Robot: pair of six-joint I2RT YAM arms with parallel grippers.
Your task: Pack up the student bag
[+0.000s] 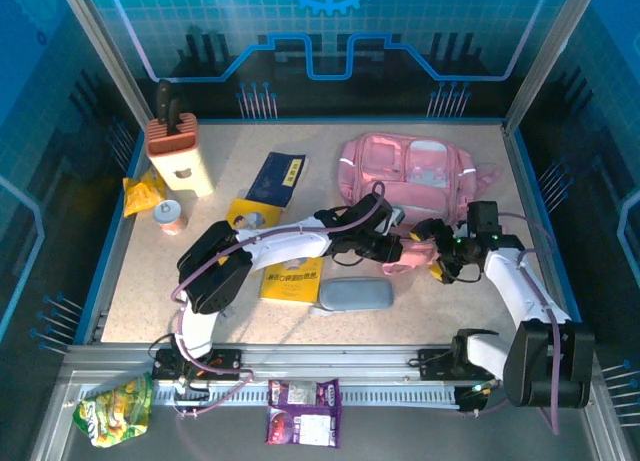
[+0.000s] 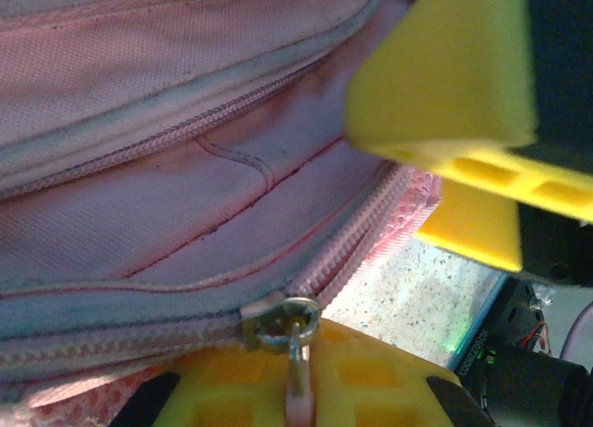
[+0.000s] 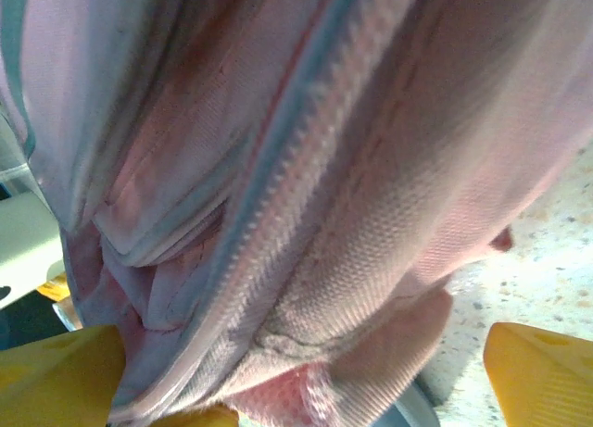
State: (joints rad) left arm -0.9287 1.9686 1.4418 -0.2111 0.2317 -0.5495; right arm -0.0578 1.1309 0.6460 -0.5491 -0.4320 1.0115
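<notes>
Bag (image 1: 408, 169) lay on the desk (image 1: 140, 301), long axis running left-right, front pockets up. Both arms reached its near edge. Left fingers (image 1: 393, 246) sat about mid-edge, pressed together, apparently pinching the zip pull (image 2: 287, 323), its tab running down between them. Right fingers (image 1: 440, 259) were just right of them on the same edge, spread wide, with bag fabric between the tips but not clamped. The bag lay straight beyond both sets of fingers, touching them. The zip ran along that near edge, roughly along the long axis. The left arm had the pull, so the next move was probably a drag along the edge, not away from the bag. Grey case (image 1: 355, 294) lay just on the near side of the bag, closer to the left arm.
</notes>
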